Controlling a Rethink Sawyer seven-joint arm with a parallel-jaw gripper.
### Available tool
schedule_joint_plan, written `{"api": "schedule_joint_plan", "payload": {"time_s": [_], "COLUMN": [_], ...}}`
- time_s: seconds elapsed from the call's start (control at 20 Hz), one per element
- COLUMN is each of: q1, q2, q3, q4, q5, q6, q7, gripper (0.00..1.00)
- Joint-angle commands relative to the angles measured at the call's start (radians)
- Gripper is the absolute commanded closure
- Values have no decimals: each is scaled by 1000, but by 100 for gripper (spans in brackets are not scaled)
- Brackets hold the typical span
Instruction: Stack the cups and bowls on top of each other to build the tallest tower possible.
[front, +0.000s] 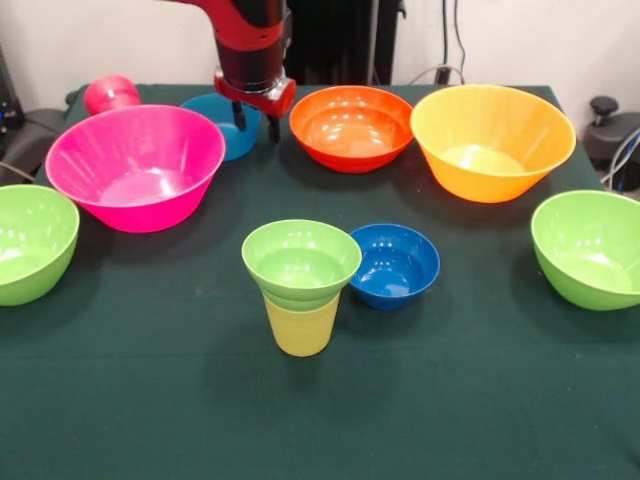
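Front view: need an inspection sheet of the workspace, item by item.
Surface: dark green cloth covers the table, front part bare.
Job's things: small lime green bowl sits upright in the yellow cup; dark blue bowl touches it on the picture's right. Pink bowl, light blue bowl, orange-red bowl, yellow-orange bowl and two large lime green bowls stand loose. Red cup lies behind the pink bowl.
Clutter: nothing seen.
Claw: hangs over the light blue bowl's rim, empty, open.
Cables: wires at the back wall.
Surroundings: dark objects off both table edges, unclear.
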Motion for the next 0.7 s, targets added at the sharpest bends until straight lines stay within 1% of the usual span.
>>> {"api": "schedule_joint_plan", "payload": {"time_s": [0.05,0.4,0.7], "q1": [2,2,3], "q2": [25,23,29], "q3": [38,42,43], "q4": [-14,-33,-34], "q5": [-68,-68,-68], "q6": [-95,-60,-59], "q7": [26,9,10], "gripper": [0,0,0]}}
